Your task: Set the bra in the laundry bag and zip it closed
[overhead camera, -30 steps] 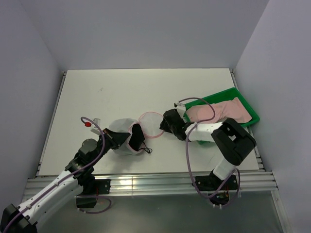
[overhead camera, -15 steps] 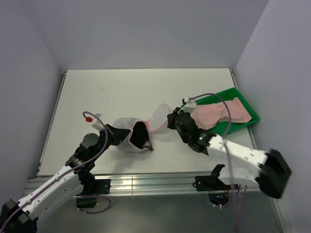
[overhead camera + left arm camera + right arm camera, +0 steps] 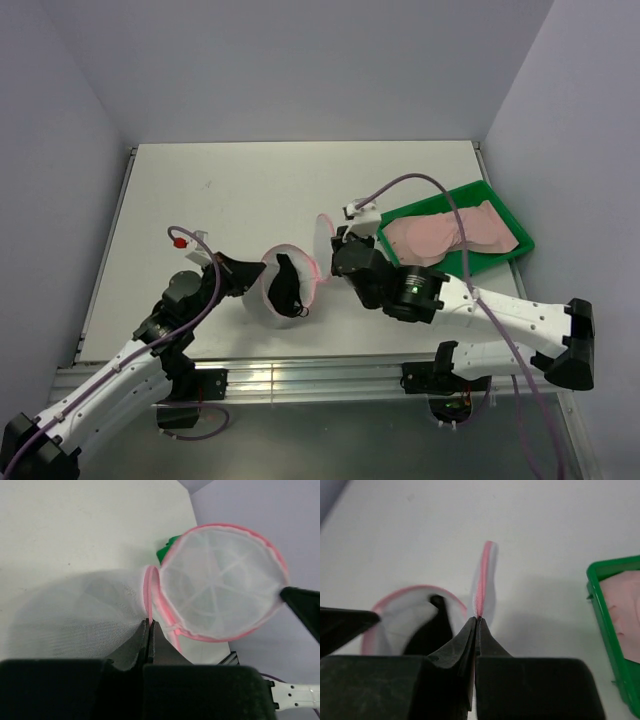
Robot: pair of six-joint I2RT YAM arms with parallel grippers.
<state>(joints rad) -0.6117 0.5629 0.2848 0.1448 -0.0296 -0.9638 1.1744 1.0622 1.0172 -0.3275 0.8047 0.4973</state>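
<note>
Holding laundry bag (image 3: 75,610) open with bra (image 3: 450,232) inside | left gripper (image 3: 150,623) jaws pinch rim (image 3: 149,587) | right gripper (image 3: 476,619) jaws pinch lid (image 3: 487,575) upright

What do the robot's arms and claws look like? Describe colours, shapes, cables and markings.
The left arm and right arm have smooth white links and chunky black joints. A thin lilac cable loops along each; the left one carries a small red cap. A small green light marks one black right-arm joint. The left claw and right claw are matte black, with two tapering fingers.
</note>
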